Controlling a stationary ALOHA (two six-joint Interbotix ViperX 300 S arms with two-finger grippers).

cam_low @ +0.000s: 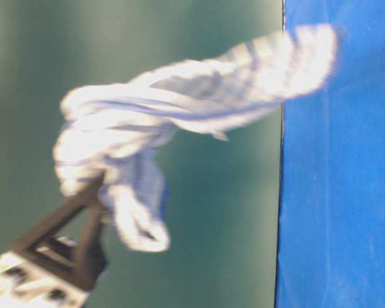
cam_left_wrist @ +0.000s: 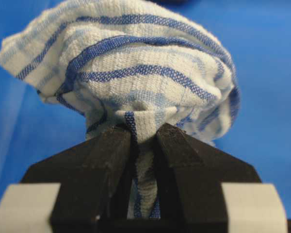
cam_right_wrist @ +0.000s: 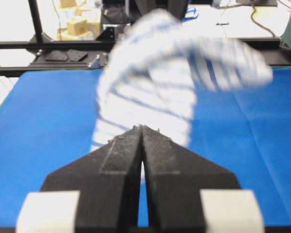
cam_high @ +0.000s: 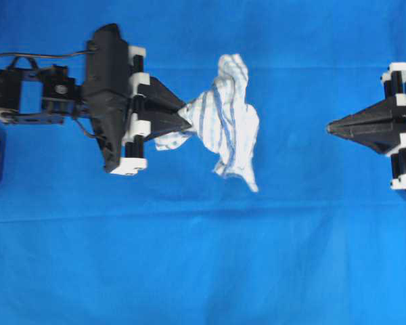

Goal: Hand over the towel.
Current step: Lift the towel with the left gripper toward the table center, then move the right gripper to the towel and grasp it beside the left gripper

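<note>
Pickup is complete: the left gripper [cam_high: 184,116] has its fingers [cam_left_wrist: 99,160] pinching a fold of the towel [cam_high: 223,118], which bunches off the blue worktop [cam_high: 203,257] at centre. The right gripper [cam_high: 331,126] waits at three o'clock, well apart, fingers pressed together on nothing. Outstanding: carrying the towel across, opening the receiving fingers, and the transfer itself.

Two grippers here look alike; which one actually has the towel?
The left gripper, on the left of the overhead view: its jaws pinch a fold of the striped towel. The right gripper is shut on nothing, apart from the cloth.
</note>
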